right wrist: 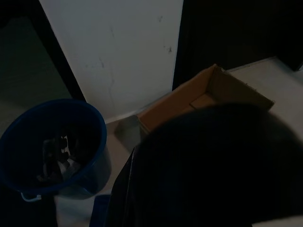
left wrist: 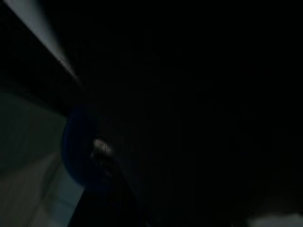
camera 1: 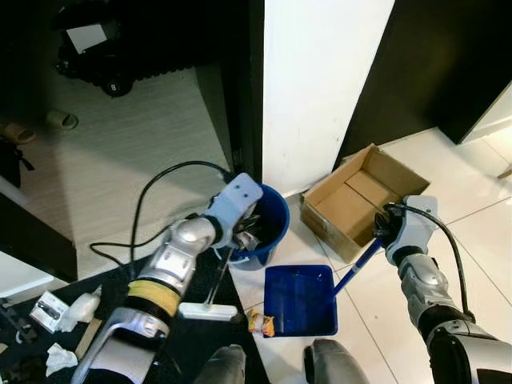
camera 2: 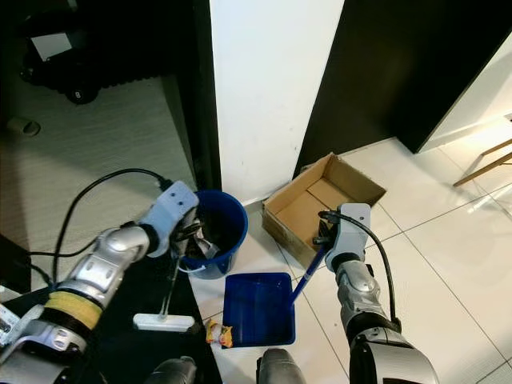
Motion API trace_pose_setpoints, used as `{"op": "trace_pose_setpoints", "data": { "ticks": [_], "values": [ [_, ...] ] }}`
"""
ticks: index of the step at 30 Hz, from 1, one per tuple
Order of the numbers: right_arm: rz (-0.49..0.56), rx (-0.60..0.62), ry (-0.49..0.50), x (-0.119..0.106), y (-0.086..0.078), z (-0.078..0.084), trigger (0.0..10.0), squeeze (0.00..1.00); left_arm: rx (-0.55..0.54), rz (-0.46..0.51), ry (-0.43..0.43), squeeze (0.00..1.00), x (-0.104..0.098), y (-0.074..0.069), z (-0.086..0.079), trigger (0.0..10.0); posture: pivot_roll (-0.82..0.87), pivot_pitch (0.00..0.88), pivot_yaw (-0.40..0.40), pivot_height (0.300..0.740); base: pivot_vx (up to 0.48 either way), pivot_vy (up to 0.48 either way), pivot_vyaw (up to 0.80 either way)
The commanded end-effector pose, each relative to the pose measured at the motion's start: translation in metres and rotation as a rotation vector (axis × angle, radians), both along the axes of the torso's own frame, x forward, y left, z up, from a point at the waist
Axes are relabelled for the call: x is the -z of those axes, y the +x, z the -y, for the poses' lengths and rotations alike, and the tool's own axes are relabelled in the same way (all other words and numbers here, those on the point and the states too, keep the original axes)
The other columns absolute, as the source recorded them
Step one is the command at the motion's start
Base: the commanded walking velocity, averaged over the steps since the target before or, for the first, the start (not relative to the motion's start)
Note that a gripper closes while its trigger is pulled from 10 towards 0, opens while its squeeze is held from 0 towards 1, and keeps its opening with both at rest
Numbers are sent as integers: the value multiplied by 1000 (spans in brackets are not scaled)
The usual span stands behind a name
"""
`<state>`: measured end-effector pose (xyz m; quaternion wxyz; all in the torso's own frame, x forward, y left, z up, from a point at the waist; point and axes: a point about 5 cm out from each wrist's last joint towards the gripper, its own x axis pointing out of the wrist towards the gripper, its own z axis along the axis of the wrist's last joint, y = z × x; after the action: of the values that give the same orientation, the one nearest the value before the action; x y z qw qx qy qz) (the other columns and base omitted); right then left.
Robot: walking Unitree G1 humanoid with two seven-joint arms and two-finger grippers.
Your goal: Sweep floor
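A blue dustpan (camera 1: 300,300) lies flat on the white tile floor. Its blue handle (camera 1: 358,266) rises to my right gripper (camera 1: 382,230), which is shut on it. My left gripper (camera 1: 238,238), at the rim of a blue bucket (camera 1: 270,218), is shut on the thin handle of a small broom. The broom's white head (camera 1: 208,311) rests on the dark floor left of the pan. A crumpled orange and yellow wrapper (camera 1: 260,322) sits at the pan's front left corner. In the right wrist view the bucket (right wrist: 52,146) holds some rubbish.
An open cardboard box (camera 1: 352,200) stands by the white wall (camera 1: 320,80), right of the bucket. A black cable (camera 1: 152,200) loops over the floor at left. Crumpled tissues (camera 1: 80,308) lie at lower left. My feet (camera 1: 336,360) are just behind the pan.
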<state>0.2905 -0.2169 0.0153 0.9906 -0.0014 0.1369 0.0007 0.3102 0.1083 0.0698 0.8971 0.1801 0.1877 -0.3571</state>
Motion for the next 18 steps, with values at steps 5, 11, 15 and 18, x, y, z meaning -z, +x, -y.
{"op": "trace_pose_setpoints", "data": {
  "ticks": [5, 11, 15, 18],
  "values": [
    [-75, -12, 21, 15, -12, -6, 0, 0, 40, 0, -63, 0, -3, 1, 28, 10000, 46, 83, -16, 740, 0, 0, 0],
    [-76, -7, 22, 16, -13, -5, 0, 0, 162, 11, -29, 0, -6, -3, 40, 10000, 43, 82, -14, 740, 0, 0, 0],
    [-76, -6, 20, 16, -13, -4, 0, 0, 163, 53, 38, 0, -8, 3, 31, 10000, 43, 82, -15, 740, 0, 0, 0],
    [-77, -7, 18, 16, -13, -3, 0, 0, 188, 98, 154, 0, -12, 9, 9, 10000, 48, 83, -19, 740, 0, 0, 0]
  ]
}}
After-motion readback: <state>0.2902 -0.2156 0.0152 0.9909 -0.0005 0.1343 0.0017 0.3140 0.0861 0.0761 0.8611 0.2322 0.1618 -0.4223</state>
